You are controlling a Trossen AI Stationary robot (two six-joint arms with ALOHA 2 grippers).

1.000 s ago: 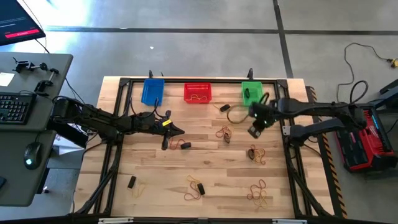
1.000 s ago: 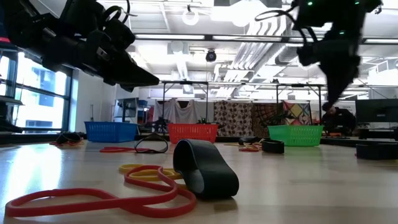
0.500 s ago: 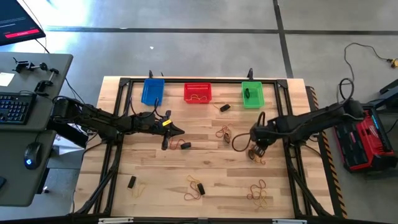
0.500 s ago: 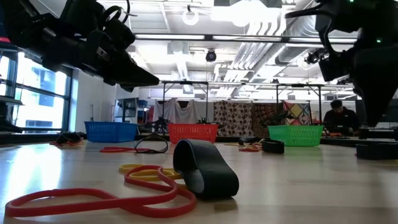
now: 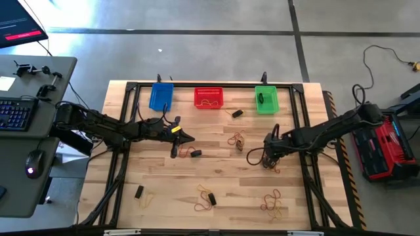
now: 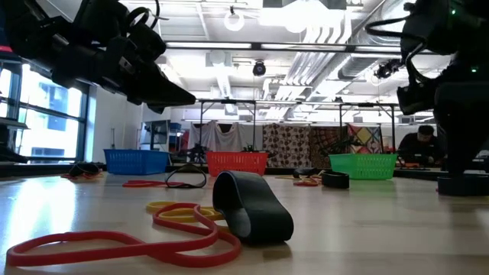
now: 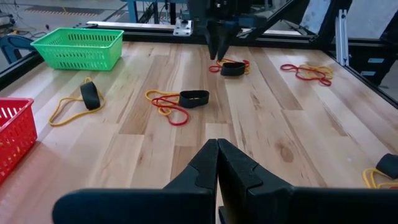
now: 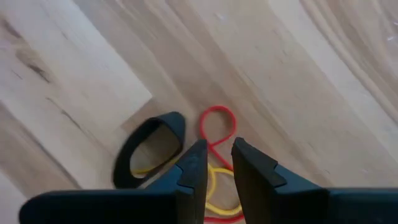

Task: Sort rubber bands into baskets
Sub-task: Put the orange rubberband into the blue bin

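The blue basket (image 5: pixel 161 96), the red basket (image 5: pixel 209 98) and the green basket (image 5: pixel 266 99) stand in a row along the table's far edge. Rubber bands lie in small heaps on the wood. My right gripper (image 8: pixel 217 146) points down over one heap right of the table's middle: a thick dark band (image 8: pixel 149 149), a red loop (image 8: pixel 217 124) and a yellow loop (image 8: pixel 214 186). Its fingers stand a little apart with nothing between them. My left gripper (image 5: pixel 190 138) hovers shut, left of the middle, holding nothing.
Other heaps of bands lie at the middle (image 5: pixel 236 139), near right (image 5: pixel 272 203), near middle (image 5: pixel 207 198) and near left (image 5: pixel 139 192). A dark band lies in the green basket (image 5: pixel 261 98), thin loops in the red one. A black frame (image 5: pixel 303 118) edges the table.
My right gripper has swung away from the green basket toward the table's near edge and come down, and now stands low over the heap with the dark band. The left arm has kept still. No band has moved.
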